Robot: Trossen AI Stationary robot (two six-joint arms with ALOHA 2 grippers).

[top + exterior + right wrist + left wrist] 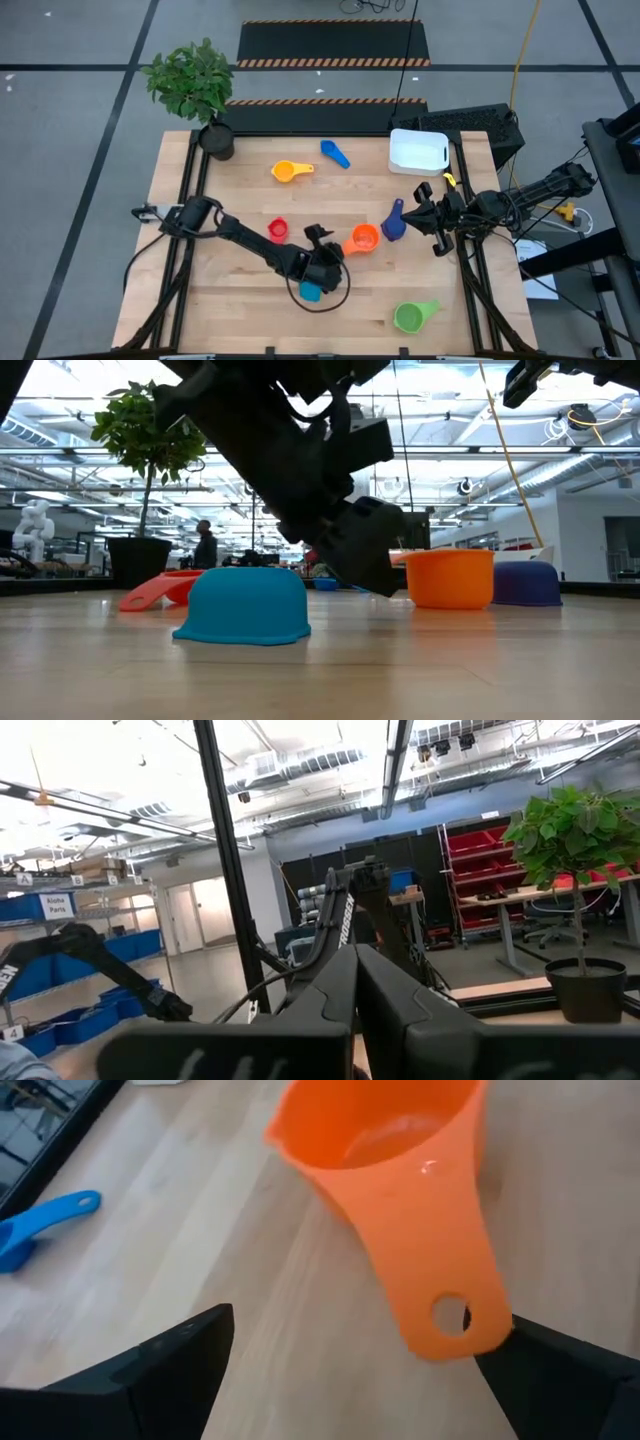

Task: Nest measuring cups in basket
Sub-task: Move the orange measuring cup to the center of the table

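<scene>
My left gripper (355, 1330) is open and low over the table's middle (335, 246), slanting down at the orange measuring cup (385, 1140). The cup stands upright, handle toward the gripper, one finger close beside the handle's end. A light blue cup (245, 605) lies mouth down under that arm. On the table are also red (277, 229), yellow (290, 171), mid blue (335, 153), navy (393, 222) and green (415, 316) cups. The white basket (418, 151) sits at the far right. My right gripper (425, 212) is shut and raised at the right edge, holding nothing. My left gripper has the holed end of the orange cup's handle (450, 1320) close beside one finger (560, 1380), while the other finger (160, 1370) stands well clear. Whether the near finger touches the handle I cannot tell. The cup rests on the table.
A potted plant (195, 85) stands at the far left corner. A dark box (480, 125) sits just beyond the basket. Bare wood shows along the near edge and at the left. People and shelves show in the room behind.
</scene>
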